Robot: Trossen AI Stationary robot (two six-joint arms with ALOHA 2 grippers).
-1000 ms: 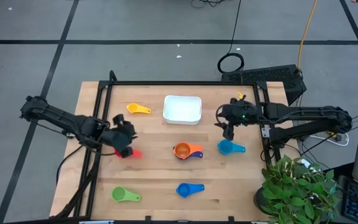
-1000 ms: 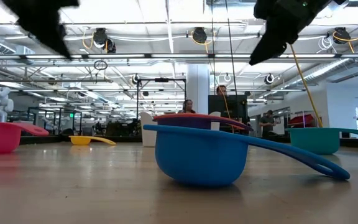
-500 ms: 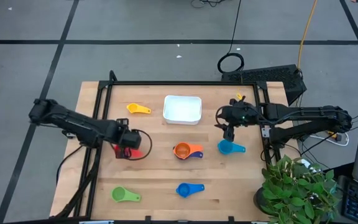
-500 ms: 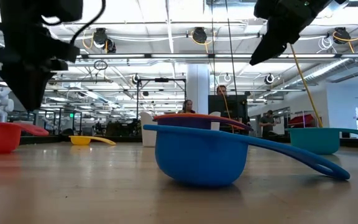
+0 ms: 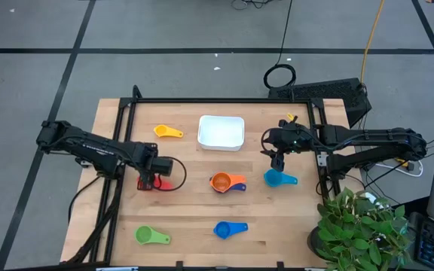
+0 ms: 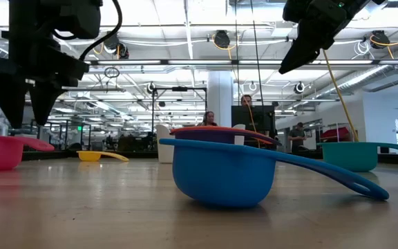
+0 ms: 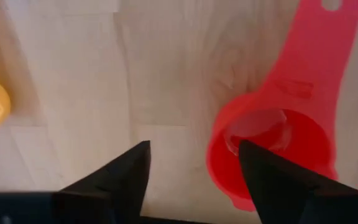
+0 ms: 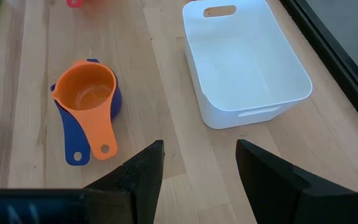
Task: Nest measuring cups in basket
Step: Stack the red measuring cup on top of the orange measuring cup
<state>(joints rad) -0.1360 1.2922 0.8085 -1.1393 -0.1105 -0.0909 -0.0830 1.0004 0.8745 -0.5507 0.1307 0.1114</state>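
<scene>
left tool (image 7: 191,165): open, above red cup (image 7: 272,146), not gripping | right tool (image 8: 197,165): open, empty, above bare wood

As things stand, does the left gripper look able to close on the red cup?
Probably yes. The left gripper hangs open just over the red cup, one finger at the bowl's rim, and bare wood lies around it. The yellow cup sits well off, so nothing seems to block it.

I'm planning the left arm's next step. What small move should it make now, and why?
Probably shift the left gripper sideways so its open fingers straddle the red cup rim. That cup lies on the table, with one finger at its rim and the gap over bare wood.
</scene>
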